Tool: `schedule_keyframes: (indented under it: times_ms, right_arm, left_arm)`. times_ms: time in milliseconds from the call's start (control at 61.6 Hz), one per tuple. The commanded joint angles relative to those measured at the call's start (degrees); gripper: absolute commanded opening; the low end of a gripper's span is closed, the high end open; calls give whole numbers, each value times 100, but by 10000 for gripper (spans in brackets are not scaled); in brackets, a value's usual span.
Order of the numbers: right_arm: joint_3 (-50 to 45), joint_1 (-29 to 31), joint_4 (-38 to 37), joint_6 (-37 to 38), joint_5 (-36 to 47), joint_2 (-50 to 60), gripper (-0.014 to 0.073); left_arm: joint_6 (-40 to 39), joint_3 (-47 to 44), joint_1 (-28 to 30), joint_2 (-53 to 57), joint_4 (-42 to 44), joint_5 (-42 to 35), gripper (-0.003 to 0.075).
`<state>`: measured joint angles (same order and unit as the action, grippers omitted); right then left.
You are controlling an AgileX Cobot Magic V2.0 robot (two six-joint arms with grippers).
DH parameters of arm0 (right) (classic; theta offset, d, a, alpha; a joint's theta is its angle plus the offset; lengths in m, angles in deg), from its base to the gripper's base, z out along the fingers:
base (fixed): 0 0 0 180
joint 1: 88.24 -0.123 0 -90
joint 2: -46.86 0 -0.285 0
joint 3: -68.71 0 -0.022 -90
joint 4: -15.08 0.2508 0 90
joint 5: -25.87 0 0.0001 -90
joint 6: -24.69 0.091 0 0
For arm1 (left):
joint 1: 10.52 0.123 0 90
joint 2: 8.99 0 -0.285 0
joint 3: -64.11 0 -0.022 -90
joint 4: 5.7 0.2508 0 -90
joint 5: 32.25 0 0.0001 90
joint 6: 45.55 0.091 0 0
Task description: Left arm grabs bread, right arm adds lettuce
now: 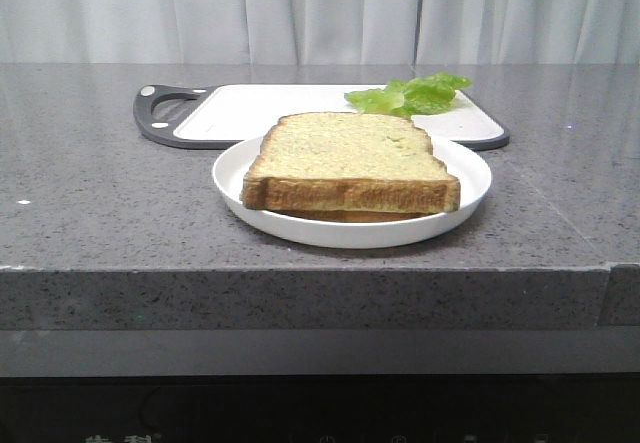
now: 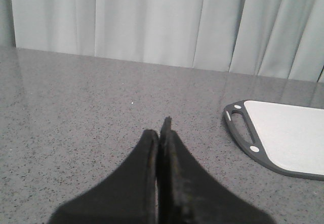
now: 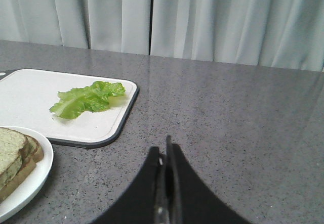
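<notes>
A thick square slice of bread (image 1: 345,158) with a pale face and brown crust lies on top of a thinner slice on a white plate (image 1: 470,168); both slices also show at the edge of the right wrist view (image 3: 12,155). A bright green ruffled lettuce leaf (image 1: 410,95) lies on the white cutting board (image 1: 270,108), and shows in the right wrist view (image 3: 87,98). My left gripper (image 2: 161,133) is shut and empty over bare counter, left of the board. My right gripper (image 3: 164,153) is shut and empty over bare counter, right of the board. Neither arm shows in the front view.
The cutting board has a dark grey rim and a handle (image 2: 242,128) at its left end. The grey speckled counter (image 1: 90,193) ends in a front edge near me. Pale curtains (image 1: 320,8) hang behind it.
</notes>
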<state>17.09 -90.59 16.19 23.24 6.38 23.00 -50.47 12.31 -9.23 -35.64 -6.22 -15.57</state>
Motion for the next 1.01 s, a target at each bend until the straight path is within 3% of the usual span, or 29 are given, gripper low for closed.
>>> schedule_keyframes:
  times_ms: [0, 146, 227, 325, 390, 422, 487, 649, 763, 990]
  right_arm:
    - [436, 34, 15, 0, 256, -413, -67]
    - [479, 34, 15, 0, 334, -550, -57]
    - [479, 34, 15, 0, 354, -550, 25]
    - [479, 34, 15, 0, 354, -550, 218]
    - [479, 34, 15, 0, 348, -550, 430]
    - [472, 34, 15, 0, 355, -550, 497]
    - [461, 34, 15, 0, 362, -550, 610]
    - [461, 34, 15, 0, 348, -550, 655]
    - [461, 34, 15, 0, 348, -550, 655]
    - [461, 34, 15, 0, 348, -550, 655]
  left_arm:
    - [-29, 384, -42, -520, -14, -269, -19]
    - [-29, 414, -42, -674, -44, -290, -14]
    - [-29, 414, -42, -674, -44, -303, 66]
    - [-29, 414, -42, -674, -44, -315, 286]
    - [-29, 414, -42, -674, -44, -315, 486]
    - [-29, 414, -42, -674, -44, -315, 549]
    - [-29, 414, -42, -674, -44, -315, 606]
    - [-29, 458, -96, -736, -613, -445, 608]
    - [-29, 751, -387, -1031, -889, -35, 608]
    - [-29, 1757, -1629, -2363, -1300, 967, 608]
